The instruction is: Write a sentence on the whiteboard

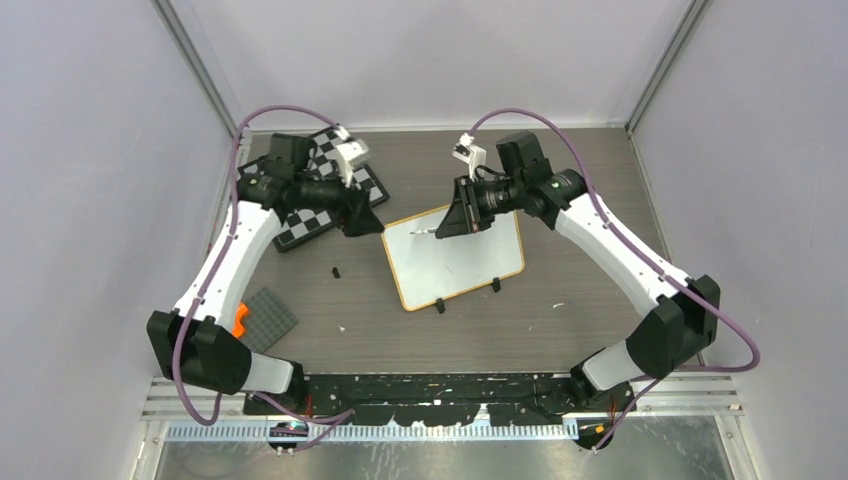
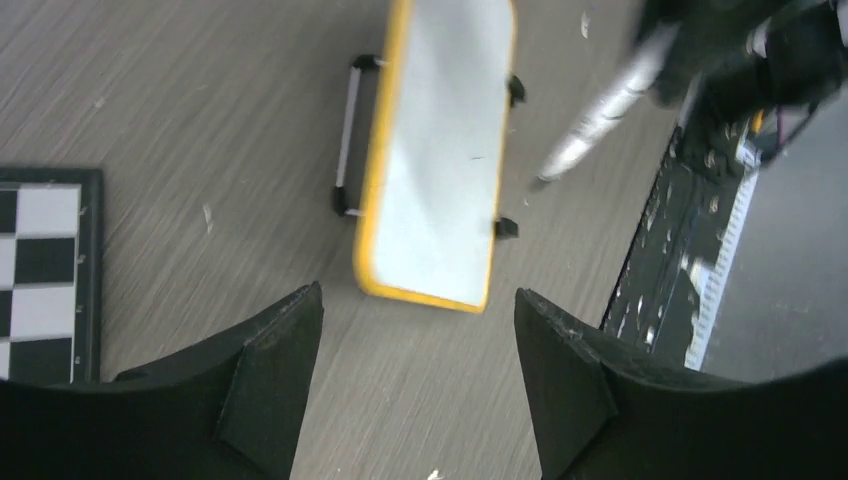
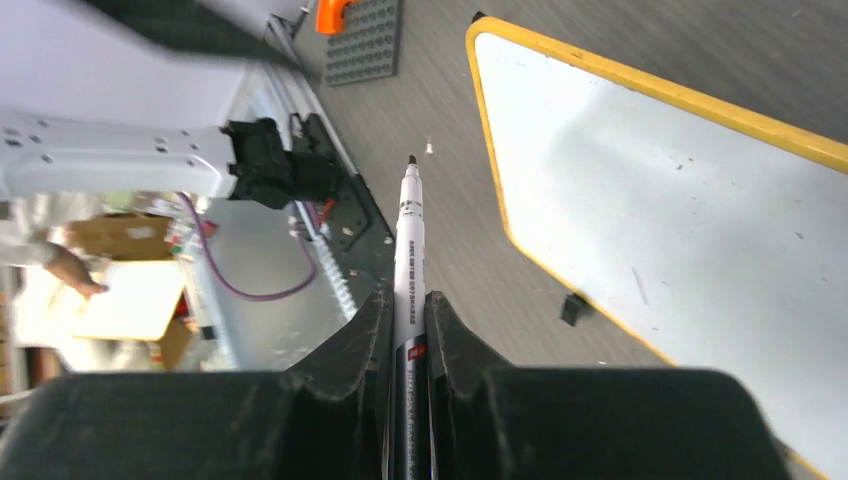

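Observation:
The whiteboard [image 1: 455, 258] lies flat mid-table, white with an orange rim and two black clip feet; its face carries only faint specks. It also shows in the left wrist view [image 2: 435, 170] and the right wrist view [image 3: 680, 220]. My right gripper [image 1: 452, 220] is shut on a white marker [image 3: 408, 230], its black tip uncapped and pointing left. The tip hovers near the board's far-left part, and I cannot tell if it touches. The marker also shows in the left wrist view [image 2: 595, 115]. My left gripper [image 1: 365, 222] is open and empty [image 2: 415, 300], just left of the board's far corner.
A black-and-white chessboard [image 1: 320, 190] lies at the back left under my left arm and shows in the left wrist view [image 2: 45, 270]. A grey studded plate [image 1: 268, 318] with an orange piece [image 1: 240, 318] sits near left. A small black item [image 1: 335, 271] lies left of the whiteboard.

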Available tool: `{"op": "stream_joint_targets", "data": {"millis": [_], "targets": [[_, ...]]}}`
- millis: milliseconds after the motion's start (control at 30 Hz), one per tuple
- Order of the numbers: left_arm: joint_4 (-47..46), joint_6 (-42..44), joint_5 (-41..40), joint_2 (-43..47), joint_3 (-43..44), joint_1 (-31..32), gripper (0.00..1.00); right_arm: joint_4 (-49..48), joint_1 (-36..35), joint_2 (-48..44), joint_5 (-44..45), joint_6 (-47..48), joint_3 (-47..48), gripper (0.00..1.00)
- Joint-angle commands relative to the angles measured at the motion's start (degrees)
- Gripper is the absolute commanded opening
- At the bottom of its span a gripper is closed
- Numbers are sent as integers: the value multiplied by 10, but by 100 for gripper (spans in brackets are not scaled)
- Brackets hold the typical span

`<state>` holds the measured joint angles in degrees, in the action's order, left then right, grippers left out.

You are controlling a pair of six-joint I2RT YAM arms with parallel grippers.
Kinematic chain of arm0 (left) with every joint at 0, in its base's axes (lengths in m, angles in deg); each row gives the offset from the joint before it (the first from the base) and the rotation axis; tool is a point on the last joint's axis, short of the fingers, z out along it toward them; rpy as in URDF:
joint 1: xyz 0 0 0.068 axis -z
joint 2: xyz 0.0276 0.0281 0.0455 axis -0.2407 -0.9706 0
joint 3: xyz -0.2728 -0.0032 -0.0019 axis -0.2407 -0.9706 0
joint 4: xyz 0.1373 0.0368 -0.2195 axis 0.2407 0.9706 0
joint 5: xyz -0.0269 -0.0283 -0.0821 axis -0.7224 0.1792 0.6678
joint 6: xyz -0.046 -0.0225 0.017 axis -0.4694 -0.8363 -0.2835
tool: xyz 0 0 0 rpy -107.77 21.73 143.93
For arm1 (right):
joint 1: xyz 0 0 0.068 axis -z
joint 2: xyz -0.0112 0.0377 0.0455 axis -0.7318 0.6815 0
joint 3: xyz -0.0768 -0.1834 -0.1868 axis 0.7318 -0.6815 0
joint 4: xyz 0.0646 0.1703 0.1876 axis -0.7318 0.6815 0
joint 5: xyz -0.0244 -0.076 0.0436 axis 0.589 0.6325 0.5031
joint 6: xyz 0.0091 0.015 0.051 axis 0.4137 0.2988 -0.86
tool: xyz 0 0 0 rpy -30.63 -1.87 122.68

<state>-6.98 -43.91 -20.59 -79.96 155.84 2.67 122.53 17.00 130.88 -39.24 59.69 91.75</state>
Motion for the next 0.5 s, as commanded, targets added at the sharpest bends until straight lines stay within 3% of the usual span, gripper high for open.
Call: {"op": "stream_joint_targets", "data": {"millis": [0,233,467], "targets": [[-169,-184,74,2,-54,-64,70,2,-9,-68,64,102,-20,0],[-182,-245,111,-88,-45,-67,59,-40,-63,-84,184,153,-42,0],[-197,-268,105,-120,-50,-66,52,-37,-148,-77,301,222,-51,0]]}}
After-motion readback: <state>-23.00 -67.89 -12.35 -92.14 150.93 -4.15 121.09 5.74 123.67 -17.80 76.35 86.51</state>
